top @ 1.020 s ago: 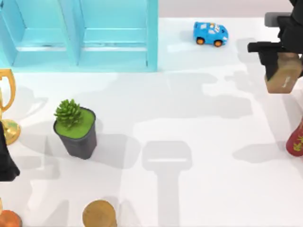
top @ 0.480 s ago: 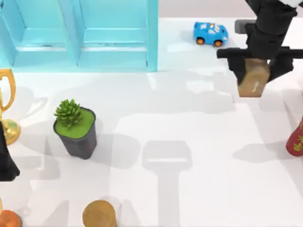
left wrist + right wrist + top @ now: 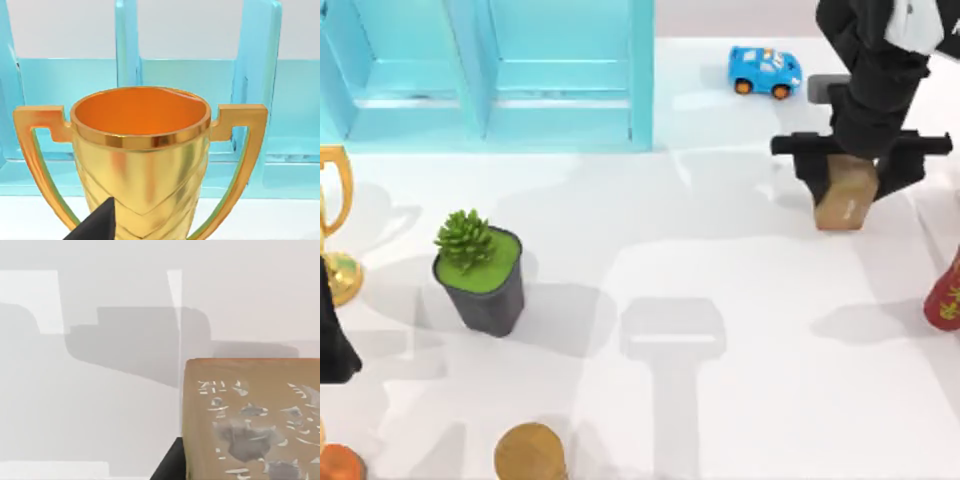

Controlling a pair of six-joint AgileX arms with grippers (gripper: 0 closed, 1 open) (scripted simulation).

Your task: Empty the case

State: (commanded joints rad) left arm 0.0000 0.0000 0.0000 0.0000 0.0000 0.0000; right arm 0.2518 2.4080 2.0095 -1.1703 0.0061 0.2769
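The right gripper (image 3: pixel 844 170) is clamping the tan block (image 3: pixel 846 196) above the table (image 3: pixel 720 270), near its right edge. Releasing too high is risking a tumble toward the blue toy car (image 3: pixel 764 71). The case (image 3: pixel 485 70) is occupying the far-left corner. The left gripper is sitting parked by the trophy (image 3: pixel 140 165).

The turquoise case (image 3: pixel 490 75) is cut off at the top view's upper and left edges. A gold trophy (image 3: pixel 332 225) and red bottle (image 3: pixel 946 295) are clipped at opposite sides. The right claw (image 3: pixel 848 168) hides the tan block's (image 3: pixel 844 200) upper part.
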